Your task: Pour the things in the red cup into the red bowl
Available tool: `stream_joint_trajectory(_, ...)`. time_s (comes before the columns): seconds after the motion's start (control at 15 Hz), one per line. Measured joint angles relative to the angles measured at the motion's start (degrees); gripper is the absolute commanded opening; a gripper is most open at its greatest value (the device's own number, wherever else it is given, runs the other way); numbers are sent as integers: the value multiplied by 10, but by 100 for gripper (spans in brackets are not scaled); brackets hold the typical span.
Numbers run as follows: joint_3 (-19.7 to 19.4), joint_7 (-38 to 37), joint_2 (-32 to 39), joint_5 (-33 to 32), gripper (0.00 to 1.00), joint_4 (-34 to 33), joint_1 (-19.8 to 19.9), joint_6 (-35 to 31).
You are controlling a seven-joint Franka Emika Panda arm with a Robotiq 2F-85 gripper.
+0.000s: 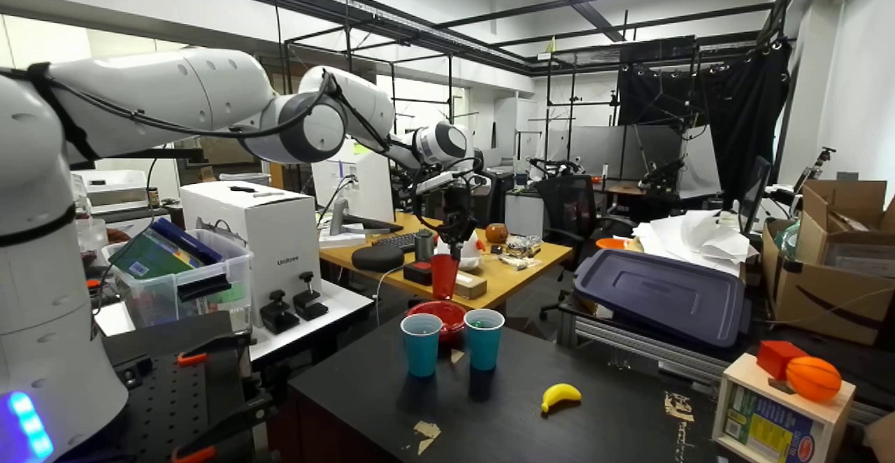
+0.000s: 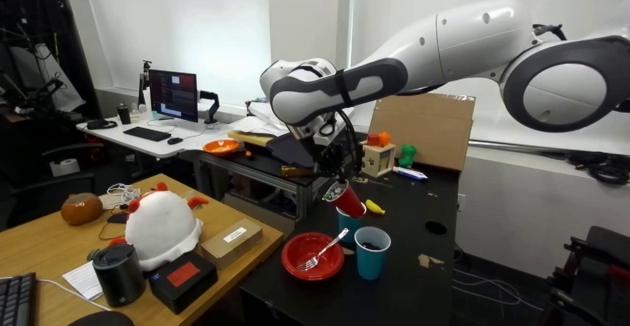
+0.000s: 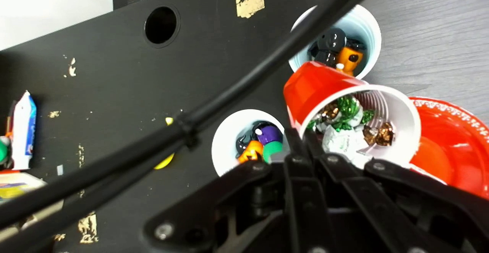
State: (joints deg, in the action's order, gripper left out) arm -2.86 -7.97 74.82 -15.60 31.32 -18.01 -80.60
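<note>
Wrist view: blue plastic cup, don't spill there; my black gripper, pinched on the rim of the tapered red plastic cup, held tilted, foil-wrapped pieces inside; then wide, shallow red bowl. I'd centre the mouth over it before rolling slowly.

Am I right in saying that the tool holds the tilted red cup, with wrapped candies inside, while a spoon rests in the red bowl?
Not quite: it is a fork, not a spoon, that rests in the red bowl, as an exterior view shows. The rest is right: the tool holds the tilted red cup, with wrapped candies inside.
</note>
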Motion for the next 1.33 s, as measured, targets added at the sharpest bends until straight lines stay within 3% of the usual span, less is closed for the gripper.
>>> stream_joint_trajectory(0.27, 5, 0, 2, 1, 1, -3, 0, -11)
stream_joint_trajectory(0.73, 9, 0, 26, 1, 1, -4, -1, -102)
stream_joint_trajectory(1.33, 3, 0, 43, -2, 1, -4, -2, -171)
